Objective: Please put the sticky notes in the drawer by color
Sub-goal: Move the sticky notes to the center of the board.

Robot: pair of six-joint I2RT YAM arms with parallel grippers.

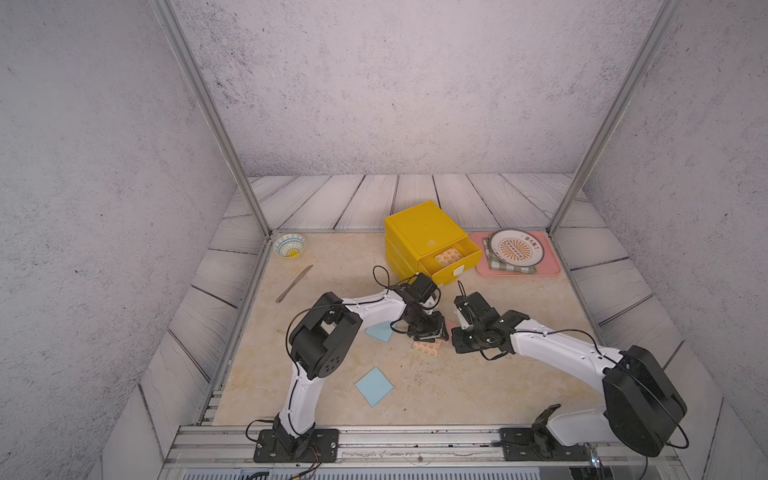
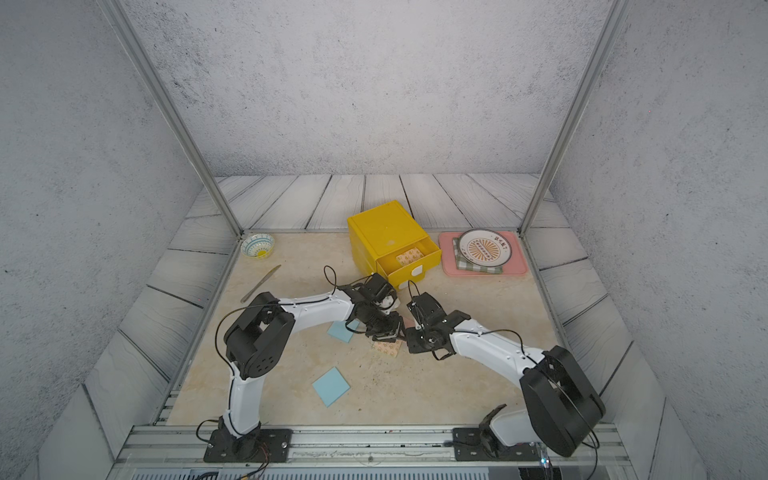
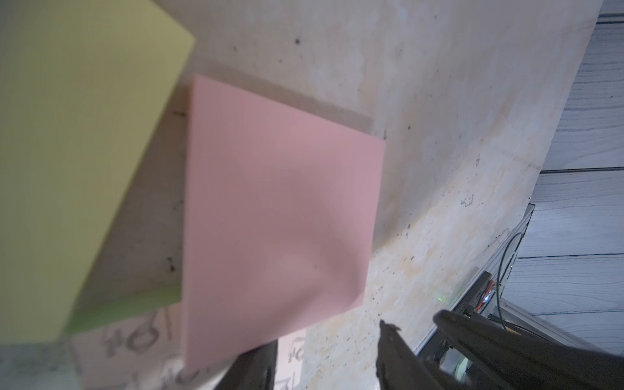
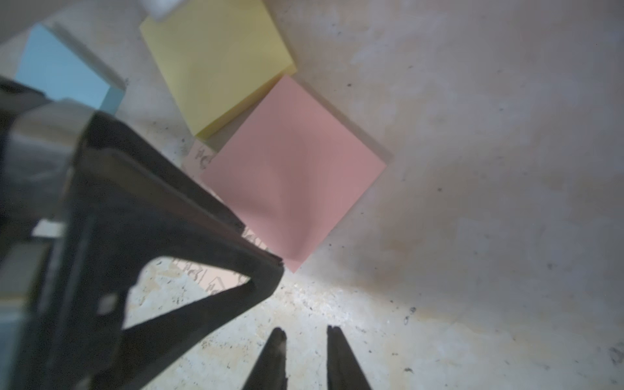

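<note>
The yellow drawer [image 1: 424, 232] box stands at the back with its top drawer pulled out and a patterned pad [image 1: 448, 257] inside. Of the sticky notes, two blue ones [image 1: 374, 386] [image 1: 379, 331] lie flat on the table. The pink one [image 3: 280, 209] and the yellow one [image 4: 216, 64] lie between the arms, partly over a patterned pad [image 1: 428, 349]. A green edge [image 3: 128, 304] shows under the yellow one. My left gripper [image 3: 324, 354] is half open at the pink note's corner and holds nothing. My right gripper [image 4: 305, 329] is narrowly open over bare table just short of that same corner.
A patterned bowl [image 1: 290, 245] and a knife [image 1: 294, 284] lie at the back left. Right of the drawer box is a pink tray [image 1: 548, 266] with a checked cloth [image 1: 511, 268] and a plate [image 1: 516, 248]. The two grippers are very close together.
</note>
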